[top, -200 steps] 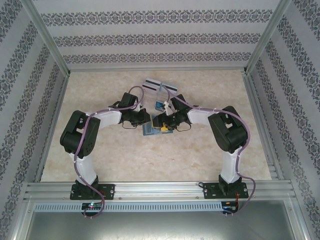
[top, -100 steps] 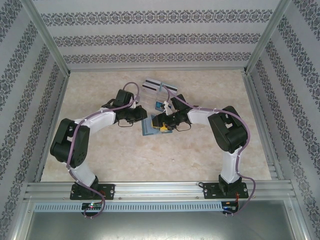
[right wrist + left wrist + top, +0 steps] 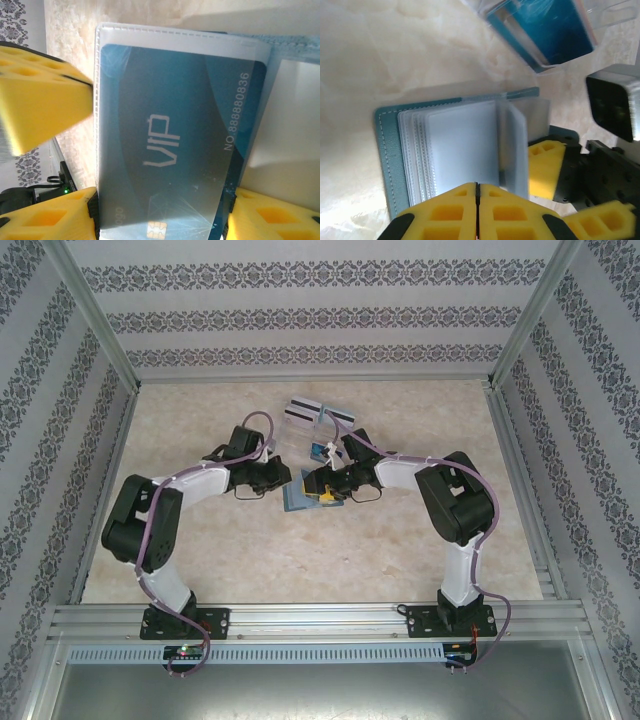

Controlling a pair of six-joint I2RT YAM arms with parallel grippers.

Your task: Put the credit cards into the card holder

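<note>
The teal card holder (image 3: 296,501) lies open at the table's middle, its clear sleeves fanned out (image 3: 465,145) over the teal cover (image 3: 387,150). My right gripper (image 3: 160,222) is part open around a blue credit card (image 3: 175,135) marked VIP, which sits inside a clear sleeve (image 3: 175,32); in the top view this gripper (image 3: 323,490) is at the holder's right side. My left gripper (image 3: 476,210) is shut with nothing between its jaws, tips at the sleeves' near edge, and stands left of the holder (image 3: 281,479). Another blue card (image 3: 545,30) lies beyond the holder.
A clear compartmented tray (image 3: 320,422) at the back holds white cards with black stripes (image 3: 303,408) and a blue card (image 3: 318,451). One left finger (image 3: 35,110) shows beside the sleeve in the right wrist view. Aluminium rails edge the table.
The left arm's elbow has swung outward to the left and its gripper has shifted slightly left and back. The right arm, card and holder have stayed put.
</note>
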